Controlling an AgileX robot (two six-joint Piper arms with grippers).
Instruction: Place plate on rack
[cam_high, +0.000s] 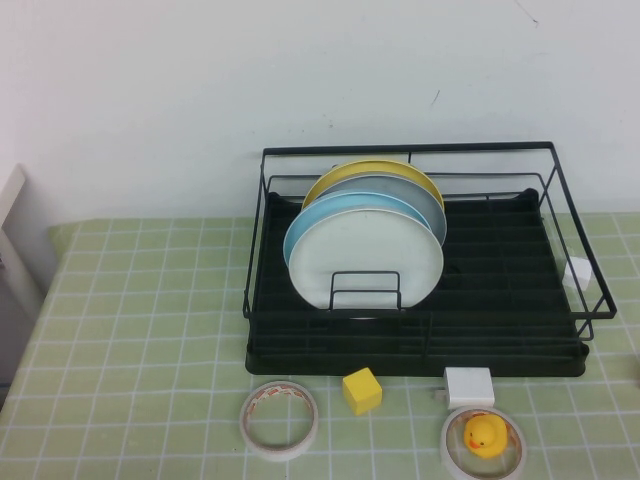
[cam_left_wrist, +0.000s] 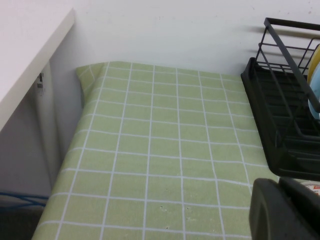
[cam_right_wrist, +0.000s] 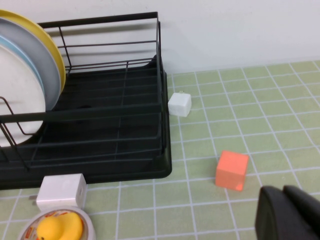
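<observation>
Rubber duck (cam_high: 485, 434) sits inside tape roll (cam_high: 481, 447), front edge. Rack (cam_high: 520, 300) holds four upright plates: white plate (cam_high: 365, 258) foremost, then blue (cam_high: 300, 232), grey (cam_high: 425, 199), yellow (cam_high: 330, 181). Left gripper (cam_left_wrist: 285, 210) and right gripper (cam_right_wrist: 290, 212) hang off-rack; finger spread cannot be told.

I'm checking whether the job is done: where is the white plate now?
In the high view the white plate stands upright in the rack, left half, frontmost, just ahead of the light blue plate.
</observation>
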